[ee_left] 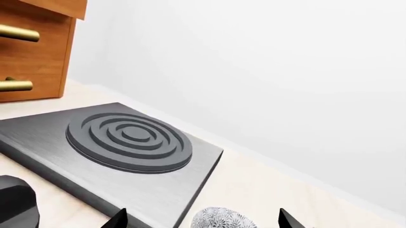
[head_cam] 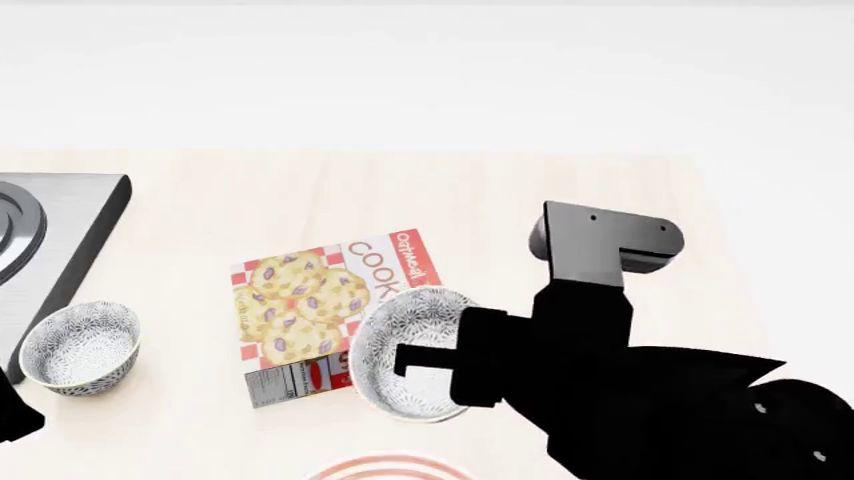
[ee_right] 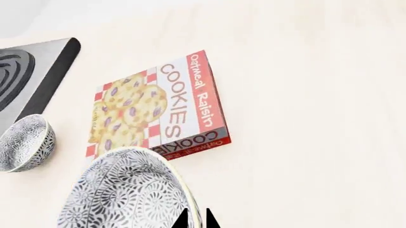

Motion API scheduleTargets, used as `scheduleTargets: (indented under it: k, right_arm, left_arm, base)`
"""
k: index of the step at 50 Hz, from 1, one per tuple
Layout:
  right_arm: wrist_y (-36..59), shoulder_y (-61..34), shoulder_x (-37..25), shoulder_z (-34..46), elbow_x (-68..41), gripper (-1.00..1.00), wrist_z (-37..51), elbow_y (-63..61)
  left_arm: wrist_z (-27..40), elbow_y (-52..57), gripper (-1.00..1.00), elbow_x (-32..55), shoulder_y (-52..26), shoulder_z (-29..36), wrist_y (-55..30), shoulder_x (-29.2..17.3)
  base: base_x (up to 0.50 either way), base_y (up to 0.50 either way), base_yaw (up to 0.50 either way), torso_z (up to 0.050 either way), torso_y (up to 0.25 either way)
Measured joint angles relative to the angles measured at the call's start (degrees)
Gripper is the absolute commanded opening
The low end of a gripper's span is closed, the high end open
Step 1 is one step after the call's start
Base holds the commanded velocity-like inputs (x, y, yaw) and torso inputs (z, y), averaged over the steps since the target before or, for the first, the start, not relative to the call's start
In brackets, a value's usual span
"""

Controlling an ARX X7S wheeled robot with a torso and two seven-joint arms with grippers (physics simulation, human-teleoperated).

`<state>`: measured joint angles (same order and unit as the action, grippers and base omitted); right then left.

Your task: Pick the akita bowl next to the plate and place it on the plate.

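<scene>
My right gripper is shut on the rim of a patterned akita bowl, one fingertip inside and one outside. In the head view that bowl hangs tilted in the right gripper, over the corner of the cookie box. Just below it, the red-ringed plate peeks in at the view's lower edge. A second akita bowl stands on the table by the stove. My left gripper is open, and this second bowl shows between its fingertips; I cannot tell how near it is.
A cookie box lies flat mid-table, seen too in the right wrist view. A grey stove plate with a ringed burner sits at the left. A wooden cabinet with brass handles stands behind it, against a white wall.
</scene>
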<state>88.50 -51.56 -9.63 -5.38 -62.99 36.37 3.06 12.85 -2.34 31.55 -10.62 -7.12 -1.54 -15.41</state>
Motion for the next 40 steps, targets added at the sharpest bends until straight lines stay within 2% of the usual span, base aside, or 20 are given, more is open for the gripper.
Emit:
scheduleTargets:
  k: [9, 18, 40]
  right_arm:
    - [-0.2, 1.5, -1.4, 0.2, -11.2, -1.00, 6.0, 3.0]
    - [-0.5, 3.3, -2.5, 1.4, -18.0, -1.00, 8.1, 4.7]
    - [-3.0, 7.4, -4.3, 5.9, -22.4, -1.00, 5.6, 6.5]
  left_arm:
    - [0.2, 0.1, 1.00, 0.1, 0.0, 0.1, 0.0, -0.1]
    - [0.2, -0.1, 1.00, 0.3, 0.0, 0.2, 0.1, -0.2]
    - [0.3, -0.4, 1.00, 0.6, -0.1, 0.5, 0.4, -0.5]
  base:
    - [0.00, 0.00, 0.00, 0.000, 0.001]
    - [0.00, 0.00, 0.00, 0.000, 0.000]
    - [0.00, 0.00, 0.00, 0.000, 0.000]
